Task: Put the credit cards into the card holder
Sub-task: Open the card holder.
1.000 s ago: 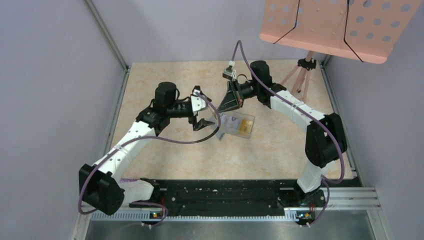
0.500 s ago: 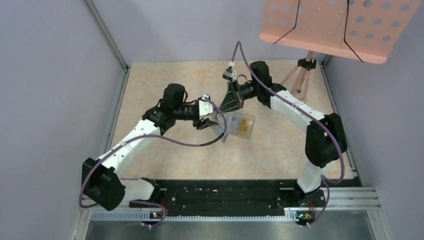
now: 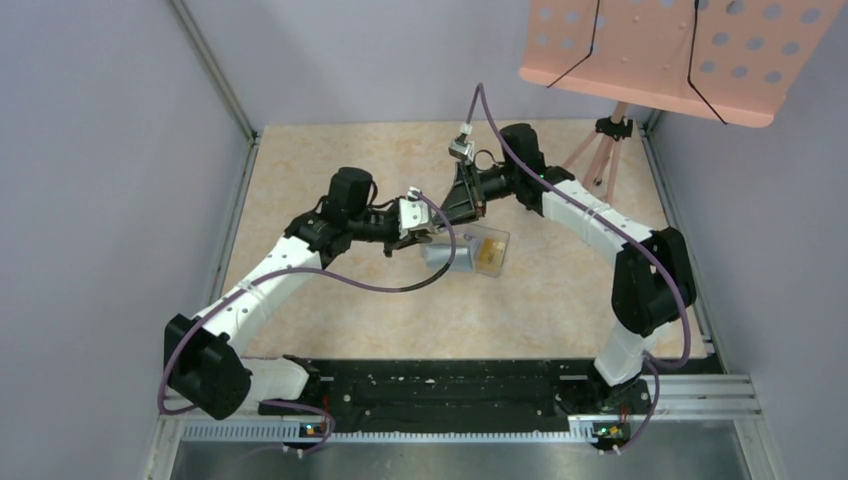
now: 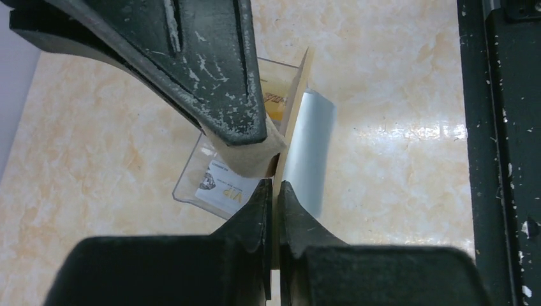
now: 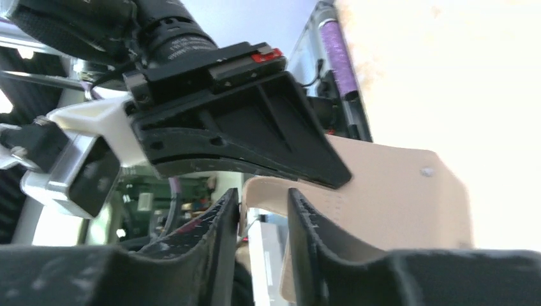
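The tan card holder hangs on edge above the table, its blue-grey lining facing right in the left wrist view. My left gripper is shut on its thin upper edge. My right gripper stands open, its jaws parted around the holder's tan flap without pinching it. From above, the left gripper and right gripper meet at the holder. The credit cards, a silvery one and a yellow one, lie in a clear tray just below.
A pink perforated stand on a tripod overhangs the back right corner. A black rail runs along the near edge. Grey walls and metal rails border the marbled table left and right.
The left arm moved slightly at the card holder and its jaws closed on the holder's edge. The right gripper's jaws parted from their grip on the holder.
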`<state>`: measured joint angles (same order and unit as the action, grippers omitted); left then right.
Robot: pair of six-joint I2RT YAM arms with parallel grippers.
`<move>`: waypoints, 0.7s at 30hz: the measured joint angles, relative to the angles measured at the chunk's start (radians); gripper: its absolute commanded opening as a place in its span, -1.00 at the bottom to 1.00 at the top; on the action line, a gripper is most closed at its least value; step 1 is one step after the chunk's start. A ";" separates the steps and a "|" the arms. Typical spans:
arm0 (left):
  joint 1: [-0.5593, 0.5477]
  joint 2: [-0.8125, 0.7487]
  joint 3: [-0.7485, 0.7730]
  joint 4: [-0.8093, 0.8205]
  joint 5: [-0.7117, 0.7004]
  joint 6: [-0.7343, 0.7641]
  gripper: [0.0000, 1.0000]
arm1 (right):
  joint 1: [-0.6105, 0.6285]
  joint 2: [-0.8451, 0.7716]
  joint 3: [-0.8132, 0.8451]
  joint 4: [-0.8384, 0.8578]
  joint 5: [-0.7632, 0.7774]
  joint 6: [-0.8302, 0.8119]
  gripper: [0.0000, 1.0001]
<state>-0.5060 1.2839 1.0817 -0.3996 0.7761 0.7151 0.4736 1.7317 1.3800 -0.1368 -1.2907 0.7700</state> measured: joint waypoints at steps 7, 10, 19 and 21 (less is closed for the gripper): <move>0.000 -0.030 0.000 0.002 0.003 -0.091 -1.00 | -0.042 -0.074 0.017 -0.245 0.189 -0.225 0.72; 0.000 -0.058 0.000 0.002 0.019 -0.119 -1.00 | -0.059 -0.127 0.017 -0.309 0.251 -0.307 0.73; 0.000 -0.088 0.000 -0.018 0.079 -0.215 -1.00 | -0.061 -0.220 0.016 -0.366 0.292 -0.443 0.78; 0.000 -0.086 0.000 -0.028 0.087 -0.233 -1.00 | -0.058 -0.227 0.016 -0.374 0.294 -0.462 0.78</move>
<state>-0.5056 1.1976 1.0817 -0.4278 0.8627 0.4816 0.4156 1.5043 1.3960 -0.5110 -0.9966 0.3084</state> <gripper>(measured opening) 0.032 0.888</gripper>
